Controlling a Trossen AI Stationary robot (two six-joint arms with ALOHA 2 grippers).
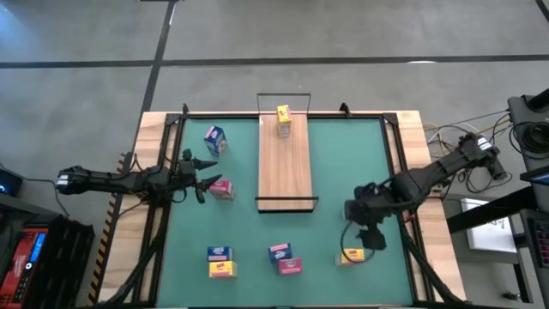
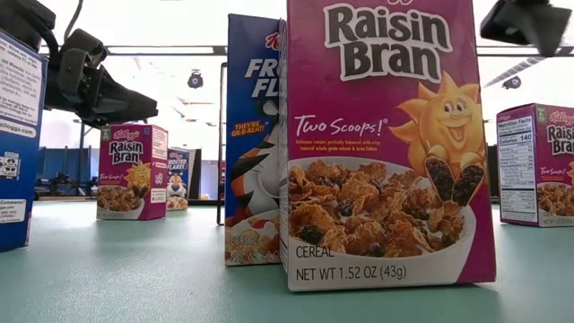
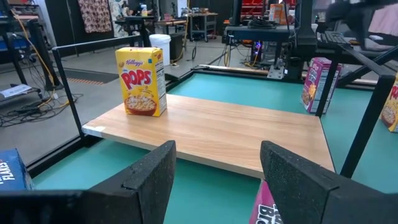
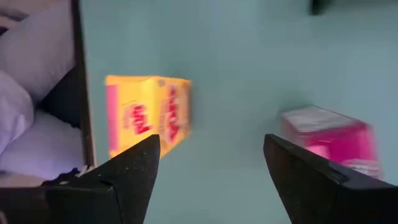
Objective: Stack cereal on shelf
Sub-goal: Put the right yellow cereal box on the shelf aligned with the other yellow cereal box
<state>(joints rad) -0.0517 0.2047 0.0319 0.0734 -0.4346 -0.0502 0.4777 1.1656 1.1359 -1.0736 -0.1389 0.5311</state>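
Observation:
The shelf point(image 1: 284, 167), a light wooden plank with black wire ends, lies in the table's middle. One yellow cereal box point(image 1: 284, 120) point(image 3: 142, 81) stands on its far end. My left gripper point(image 1: 206, 178) point(image 3: 217, 162) is open at the table's left. A pink box point(image 1: 224, 189) point(image 3: 263, 208) stands just ahead of it, low by one finger. My right gripper point(image 1: 371, 240) point(image 4: 211, 155) is open above the near right corner. Below it stand a yellow box point(image 1: 350, 256) point(image 4: 147, 118) and a pink box point(image 4: 326, 138). A blue box point(image 1: 214, 140) stands left of the shelf.
More boxes stand along the near edge: a blue and yellow pair and a blue and pink pair point(image 1: 284, 257) point(image 2: 381, 144). A black frame point(image 1: 163, 172) borders the green table. Open green surface lies between the shelf and my right arm.

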